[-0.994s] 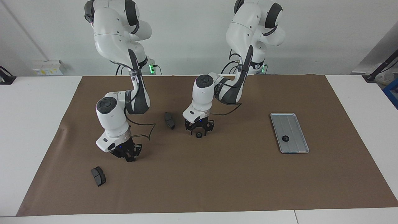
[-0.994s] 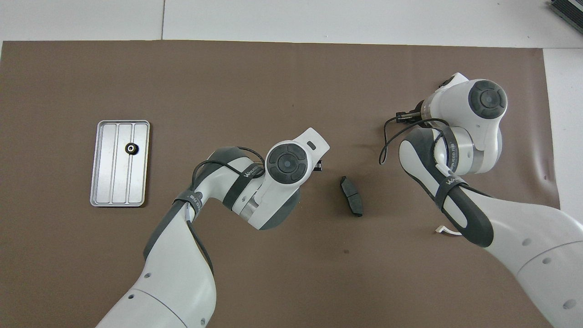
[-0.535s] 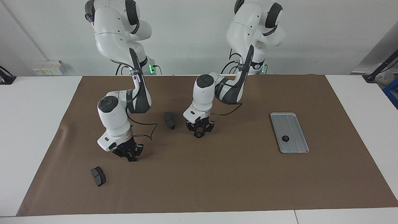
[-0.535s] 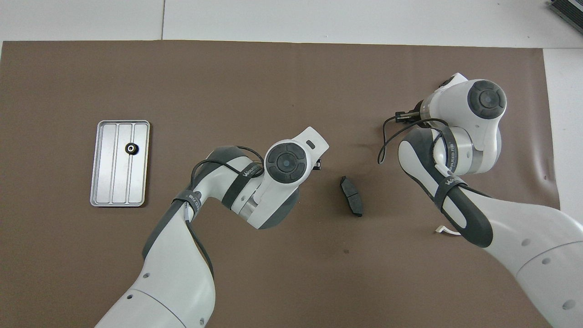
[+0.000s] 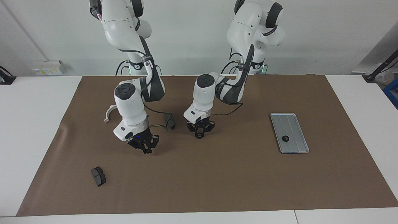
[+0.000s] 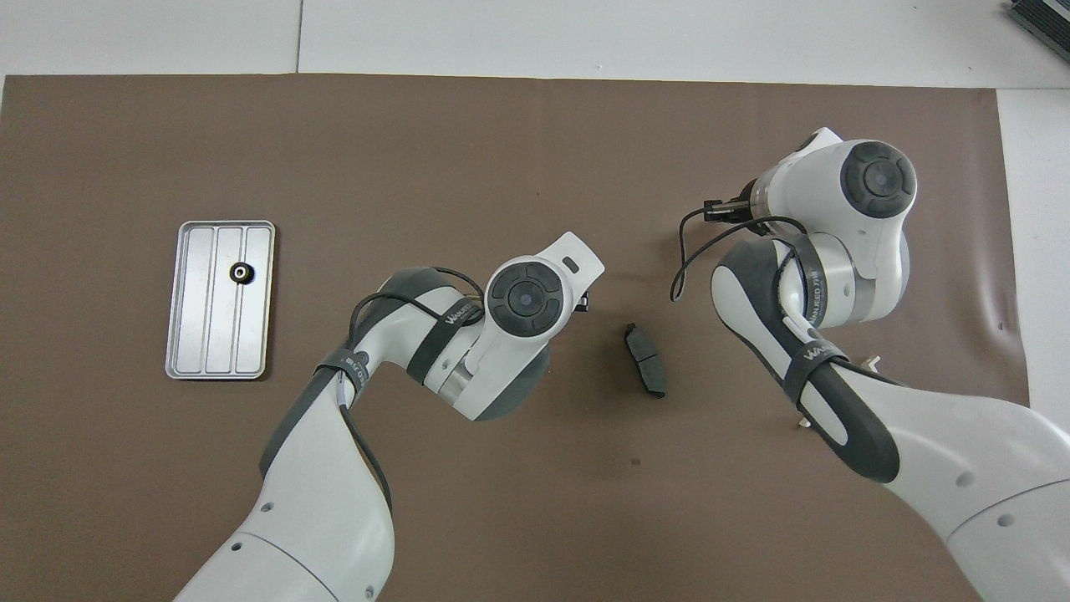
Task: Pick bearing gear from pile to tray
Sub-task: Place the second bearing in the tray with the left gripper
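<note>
Gear clamped in left tool, hidden overhead, right tool state unclear

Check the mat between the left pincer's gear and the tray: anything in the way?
Nothing visible. The left pincer grips a black gear over the mat's middle; the brown mat from there to the tray is bare. One gear already sits in the tray.
</note>
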Robot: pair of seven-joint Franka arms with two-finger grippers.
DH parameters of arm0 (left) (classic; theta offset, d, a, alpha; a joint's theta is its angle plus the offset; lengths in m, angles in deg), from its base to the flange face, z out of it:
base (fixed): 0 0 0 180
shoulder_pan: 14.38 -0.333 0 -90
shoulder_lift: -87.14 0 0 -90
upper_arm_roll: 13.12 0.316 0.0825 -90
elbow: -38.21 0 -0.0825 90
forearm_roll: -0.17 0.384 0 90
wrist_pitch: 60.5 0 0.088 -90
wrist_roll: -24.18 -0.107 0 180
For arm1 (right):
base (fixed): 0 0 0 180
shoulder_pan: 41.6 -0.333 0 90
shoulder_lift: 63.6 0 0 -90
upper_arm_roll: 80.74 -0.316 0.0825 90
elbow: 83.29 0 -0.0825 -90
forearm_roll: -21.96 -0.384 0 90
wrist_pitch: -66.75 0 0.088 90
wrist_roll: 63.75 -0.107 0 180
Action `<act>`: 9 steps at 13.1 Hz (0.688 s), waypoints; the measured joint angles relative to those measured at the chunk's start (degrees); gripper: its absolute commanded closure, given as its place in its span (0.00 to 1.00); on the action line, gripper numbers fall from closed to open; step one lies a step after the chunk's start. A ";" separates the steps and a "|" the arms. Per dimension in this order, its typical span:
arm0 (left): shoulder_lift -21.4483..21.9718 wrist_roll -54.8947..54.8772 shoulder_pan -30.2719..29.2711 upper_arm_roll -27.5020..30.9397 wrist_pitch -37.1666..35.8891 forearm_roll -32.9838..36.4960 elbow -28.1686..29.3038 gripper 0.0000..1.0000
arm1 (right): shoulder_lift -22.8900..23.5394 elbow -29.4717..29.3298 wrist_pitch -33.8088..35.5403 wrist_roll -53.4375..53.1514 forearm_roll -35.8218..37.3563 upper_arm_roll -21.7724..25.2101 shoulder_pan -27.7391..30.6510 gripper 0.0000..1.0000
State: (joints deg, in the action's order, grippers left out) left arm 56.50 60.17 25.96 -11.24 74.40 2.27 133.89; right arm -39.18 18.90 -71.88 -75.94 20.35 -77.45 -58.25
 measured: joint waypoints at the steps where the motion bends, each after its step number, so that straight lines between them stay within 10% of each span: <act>1: 0.12 -1.08 -1.71 0.14 -2.49 0.04 -1.72 0.89 | 0.00 0.11 0.00 -0.88 0.00 -0.01 -0.62 1.00; 9: 10.15 -29.57 -24.26 0.44 -13.54 -0.26 2.02 0.89 | 0.01 0.60 0.03 -9.39 0.27 -0.27 -9.34 1.00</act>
State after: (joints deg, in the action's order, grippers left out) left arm 66.65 30.60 1.70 -10.80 60.86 2.02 135.90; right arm -39.17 19.49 -71.85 -85.33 20.62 -77.72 -67.59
